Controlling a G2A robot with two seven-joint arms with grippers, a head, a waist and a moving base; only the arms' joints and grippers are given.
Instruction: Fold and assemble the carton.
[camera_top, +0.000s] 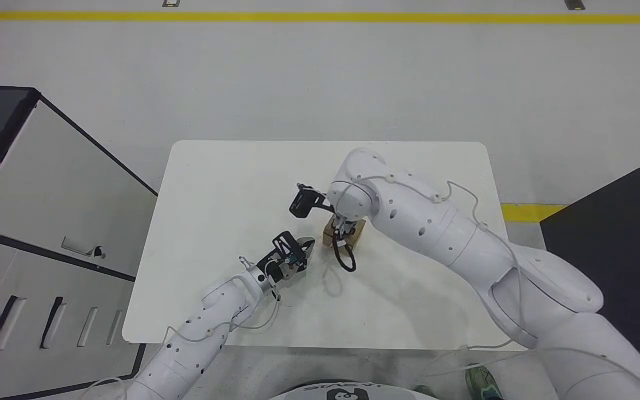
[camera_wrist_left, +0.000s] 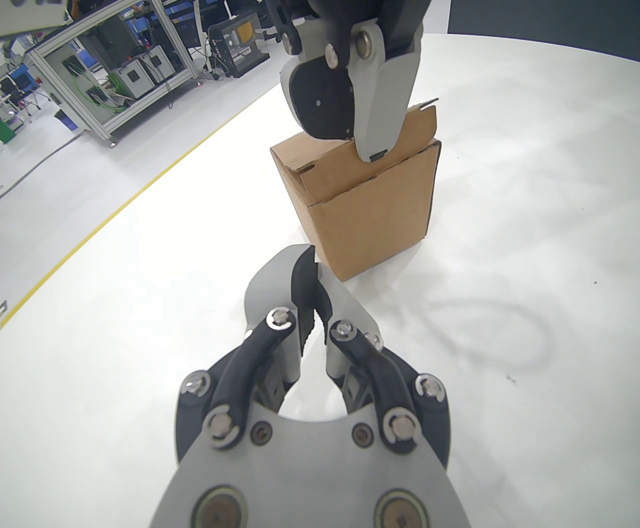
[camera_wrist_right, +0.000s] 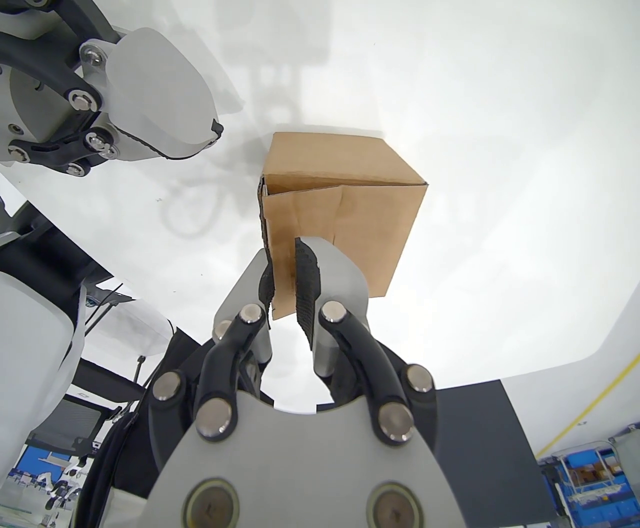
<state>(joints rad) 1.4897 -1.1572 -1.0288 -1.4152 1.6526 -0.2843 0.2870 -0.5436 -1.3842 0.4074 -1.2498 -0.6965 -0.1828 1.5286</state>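
Top view: brown carton (camera_top: 345, 237) sits just right of frame centre on the white desk (camera_top: 220, 190). The right arm's wrist and a black cable loop cover most of it, so only a sliver of cardboard shows. Left gripper (camera_top: 300, 250) lies to the lower left of the carton, near it but apart. A yellow floor line (camera_top: 300, 16) runs along the upper edge of the frame.

Left wrist view: the carton stands upright on the desk. The lid is nearly closed, its front flap slanting down to the top edge of the near face. Right gripper (camera_wrist_left: 357, 145) comes down onto the front flap and a fingertip rests against the flap's face. Its upper body is cut off by the frame edge. The left gripper's fingers are drawn together, pads all but meeting, with nothing between them. The tips sit just short of the carton's near bottom corner; contact is hard to judge.

Right wrist view: ribbed pads stand a little apart, with cardboard seen between them. Part of the cardboard is hidden behind the fingers. The carton's inside cannot be seen. The left gripper is seen side-on, beside the carton and apart from it.
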